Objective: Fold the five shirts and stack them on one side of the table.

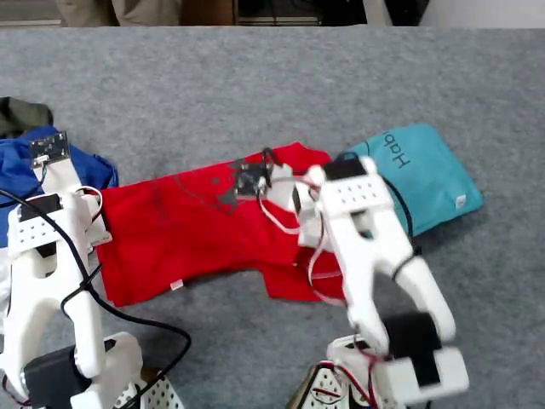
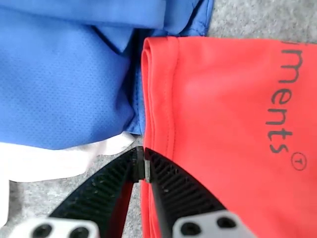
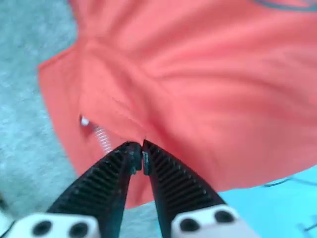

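A red shirt (image 1: 187,230) lies spread across the middle of the grey table (image 1: 255,85). My left gripper (image 1: 96,227) is at the shirt's left hem. In the left wrist view that gripper (image 2: 143,166) is shut on the hem of the red shirt (image 2: 223,124). My right gripper (image 1: 285,200) is over the shirt's right part. In the right wrist view it (image 3: 139,151) is shut on a raised fold of the red shirt (image 3: 198,74). A folded teal shirt (image 1: 426,175) lies just right of the red one. A crumpled blue shirt (image 1: 17,175) lies at the left edge.
A dark green garment (image 1: 21,115) sits behind the blue shirt at the far left. White cloth (image 2: 49,161) lies under the blue shirt (image 2: 59,74), close to my left gripper. The teal shirt (image 3: 277,208) borders the red one near my right gripper. The table's back edge is bare.
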Robot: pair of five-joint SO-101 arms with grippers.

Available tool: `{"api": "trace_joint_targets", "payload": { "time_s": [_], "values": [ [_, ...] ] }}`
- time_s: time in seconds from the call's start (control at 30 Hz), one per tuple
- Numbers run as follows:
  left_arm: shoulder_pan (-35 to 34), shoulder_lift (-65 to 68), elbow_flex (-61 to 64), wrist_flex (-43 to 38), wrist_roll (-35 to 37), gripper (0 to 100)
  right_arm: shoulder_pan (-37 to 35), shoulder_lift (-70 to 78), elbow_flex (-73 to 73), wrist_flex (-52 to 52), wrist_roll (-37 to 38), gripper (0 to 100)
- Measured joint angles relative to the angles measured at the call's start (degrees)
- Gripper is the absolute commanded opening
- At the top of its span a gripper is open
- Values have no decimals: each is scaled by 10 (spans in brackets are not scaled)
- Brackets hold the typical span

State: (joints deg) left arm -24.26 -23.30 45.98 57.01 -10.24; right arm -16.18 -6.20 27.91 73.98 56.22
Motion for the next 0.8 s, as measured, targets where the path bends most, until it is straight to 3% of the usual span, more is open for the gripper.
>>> {"api": "trace_joint_targets", "payload": {
  "time_s": [0.33, 0.53, 0.6, 0.7, 0.8],
  "values": [
    [0, 0, 0, 0, 0, 18, 0, 298, -380, 117, 80, 24],
    [0, 0, 0, 0, 0, 18, 0, 464, -623, 209, 98, 344],
    [0, 0, 0, 0, 0, 18, 0, 496, -698, 248, 98, 387],
    [0, 0, 0, 0, 0, 18, 0, 505, -769, 270, 85, 328],
    [0, 0, 0, 0, 0, 18, 0, 501, -778, 271, 69, 164]
  ]
}}
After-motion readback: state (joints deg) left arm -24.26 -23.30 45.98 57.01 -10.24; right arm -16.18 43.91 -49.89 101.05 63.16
